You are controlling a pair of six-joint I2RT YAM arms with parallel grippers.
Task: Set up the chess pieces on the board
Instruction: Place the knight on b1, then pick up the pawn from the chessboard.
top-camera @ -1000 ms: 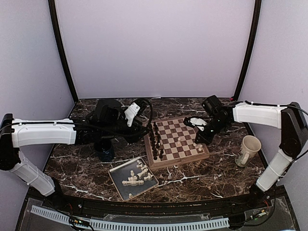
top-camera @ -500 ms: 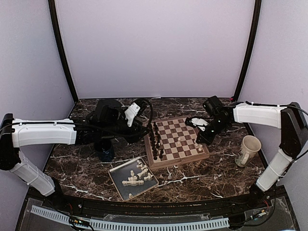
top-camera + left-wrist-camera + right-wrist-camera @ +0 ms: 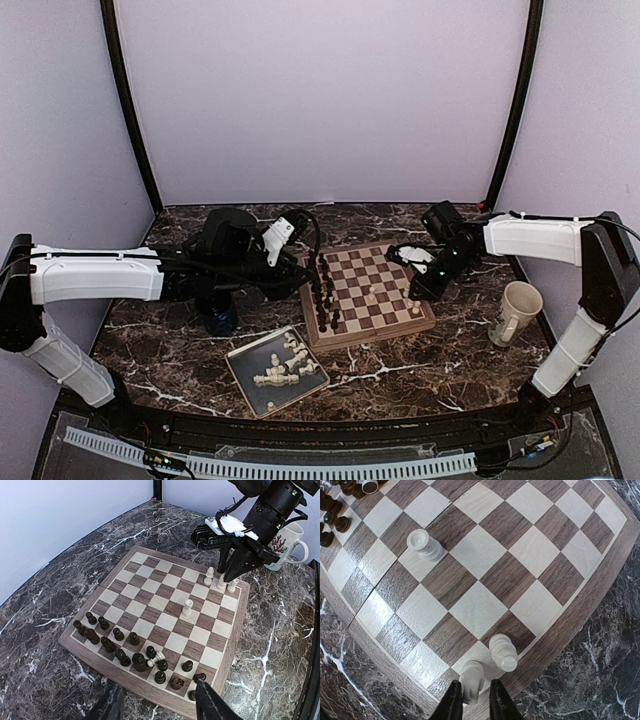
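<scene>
Here, the right hand (image 3: 474,686) points down, straddling a chess piece (image 3: 472,672).

A cream ceramic mug (image 3: 518,310) stands at my right on the dark marble-patterned table (image 3: 440,365), a grey metal tray (image 3: 243,364) near its front edge.

board (image 3: 150,587): light and dark brown checks, tan border
chess pieces (image 3: 187,608): cream-white, plain
dark pieces (image 3: 139,662): dark brown to black
tray (image 3: 243,385): plain grey
table (image 3: 450,360): dark brown-black marble, white veins
mug (image 3: 295,542): cream, red coral motif
left arm (image 3: 95,275): white shell, black joints
right arm (image 3: 530,238): white shell, black joints
walls (image 3: 320,100): plain pale lilac-white
</scene>
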